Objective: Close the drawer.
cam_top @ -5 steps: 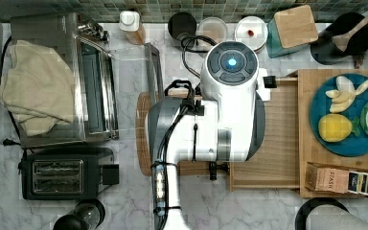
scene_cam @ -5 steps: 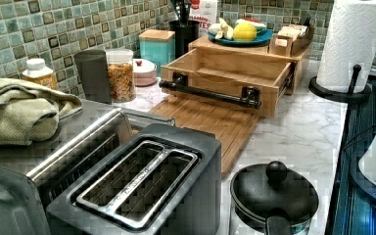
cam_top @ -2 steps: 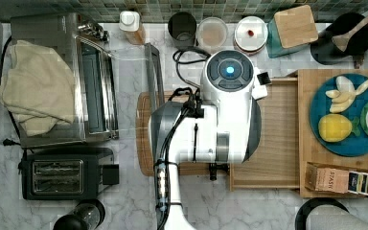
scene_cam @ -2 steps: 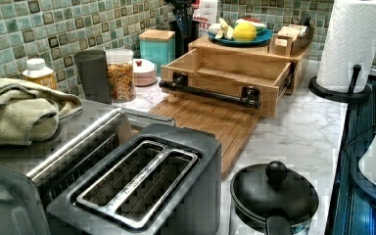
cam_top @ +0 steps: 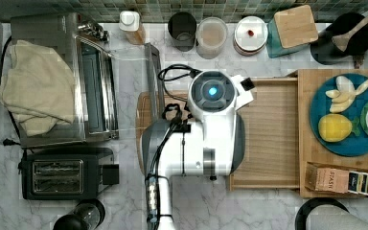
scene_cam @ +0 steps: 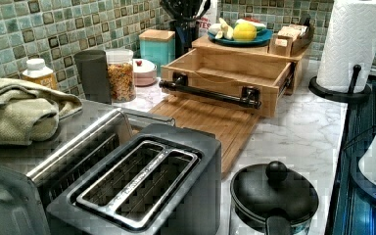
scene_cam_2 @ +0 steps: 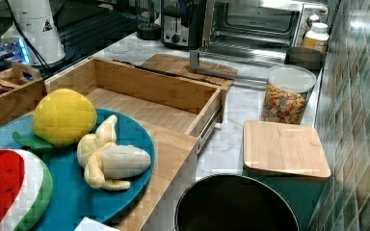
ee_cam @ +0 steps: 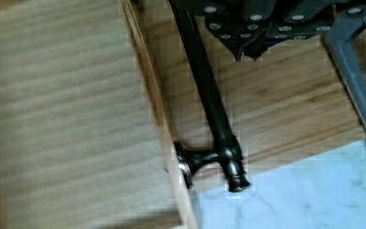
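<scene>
One wooden drawer point(scene_cam: 235, 73) sticks out, open, from under the board that holds the blue fruit plate point(cam_top: 345, 115). Its black handle point(ee_cam: 209, 105) hangs over the cutting board point(scene_cam: 215, 122). The gripper point(ee_cam: 252, 28) sits well above the handle, fingers close together around nothing.

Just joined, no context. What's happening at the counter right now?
A Franka arm hangs over a bamboo drawer that stands pulled out from under the board holding a fruit plate. In the wrist view its tool sits well above the drawer's black bar handle. The drawer is empty and not yet closed; a cutting board lies in front of it.
</scene>
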